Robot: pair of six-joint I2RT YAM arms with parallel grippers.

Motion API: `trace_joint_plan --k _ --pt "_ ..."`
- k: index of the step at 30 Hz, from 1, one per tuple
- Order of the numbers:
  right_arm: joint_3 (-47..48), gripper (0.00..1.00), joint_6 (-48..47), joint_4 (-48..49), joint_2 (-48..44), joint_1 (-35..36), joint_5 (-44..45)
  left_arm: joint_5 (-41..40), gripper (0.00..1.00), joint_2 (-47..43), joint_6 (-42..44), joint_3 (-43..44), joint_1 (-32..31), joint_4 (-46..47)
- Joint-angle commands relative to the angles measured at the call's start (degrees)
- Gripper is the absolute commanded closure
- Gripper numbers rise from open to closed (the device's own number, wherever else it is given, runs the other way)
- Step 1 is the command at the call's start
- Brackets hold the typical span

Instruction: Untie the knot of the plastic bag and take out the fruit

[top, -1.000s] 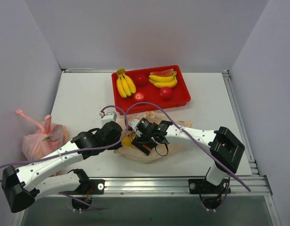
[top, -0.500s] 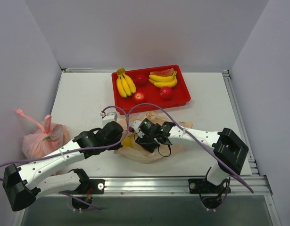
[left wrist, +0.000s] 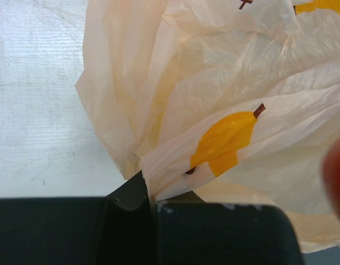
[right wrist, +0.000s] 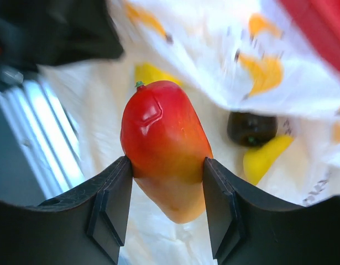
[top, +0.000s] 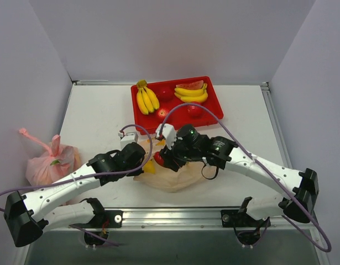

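Since half a second ago the right arm has stretched out, its elbow swung low toward the right edge of the table (top: 98, 116), and the right gripper (right wrist: 166, 171) has lifted almost straight up out of the middle of the plastic bag (top: 178, 175), with the fruit (right wrist: 163, 146) in it; the left arm has hardly shifted. The right gripper's two black fingers (right wrist: 115, 201) clamp the red piece, which shades to orange-yellow at its lower end, by its sides. It hangs over the bag's open mouth. Below it, in the right wrist view, a dark round piece (right wrist: 251, 128) and a yellow piece (right wrist: 265, 158) lie inside on the pale film. The left gripper (left wrist: 153, 208) is closed on a gathered fold of the bag's film at its left edge, the crinkled peach sheet with its orange prints spreading away from the pinch over the white tabletop. The bag lies near the front middle of the table, just in front of the red tray (top: 216, 116), which holds bananas (top: 146, 99) and other fruit. A pink bag (top: 48, 161) sits well apart, against the left wall.
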Motion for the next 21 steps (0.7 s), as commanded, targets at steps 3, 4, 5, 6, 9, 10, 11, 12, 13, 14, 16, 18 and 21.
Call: trace_joint_plan --k 3,4,5,6,9,10,11,12,13,14,16,18,21 --pt "9.8 1.0 1.8 1.7 -6.7 -4.9 -8.5 -1.4 0.99 -0.7 0.4 1.2 -0.1 0.0" --pt "10.3 1.0 2.1 2.8 -7.5 -6.2 -9.0 -1.4 0.99 -0.5 0.3 1.4 0.0 0.0" --pt "10.5 1.0 2.2 5.5 -7.7 -9.1 -9.0 -1.3 0.99 -0.4 0.4 1.4 0.0 0.0" --pt "10.8 1.0 2.1 6.9 -7.9 -10.5 -6.8 -1.1 0.99 -0.3 0.4 1.4 0.0 0.0" --pt "11.8 1.0 0.6 10.2 -5.5 -15.7 -1.2 -0.7 0.99 0.1 0.7 1.7 0.1 0.0" --pt "12.6 1.0 0.5 10.9 -3.1 -17.4 2.4 -0.5 0.99 0.1 0.8 1.8 0.1 0.0" --pt "13.0 1.0 0.6 11.6 -1.5 -18.9 3.8 -0.4 0.99 0.0 0.9 1.9 0.1 0.0" --pt "13.5 1.0 1.4 13.1 0.1 -20.4 5.4 -0.3 0.99 -0.1 0.9 2.0 0.1 0.0" --pt "14.4 1.0 2.2 13.6 3.5 -23.6 8.6 0.0 0.99 -0.1 0.9 2.0 0.1 -0.1" --pt "15.2 1.0 3.2 14.2 5.4 -25.0 11.0 0.3 0.99 -0.2 0.9 2.0 0.1 0.0" --pt "16.6 1.0 5.6 14.5 10.8 -28.7 14.4 0.4 0.99 -0.4 0.8 2.0 0.0 0.0" --pt "18.4 1.0 7.5 15.5 14.1 -30.9 19.6 0.4 0.99 -0.9 0.6 1.8 0.1 -0.1" --pt "21.8 1.0 12.1 15.8 20.6 -35.0 22.5 0.2 0.99 -0.9 0.5 1.5 0.2 0.0"
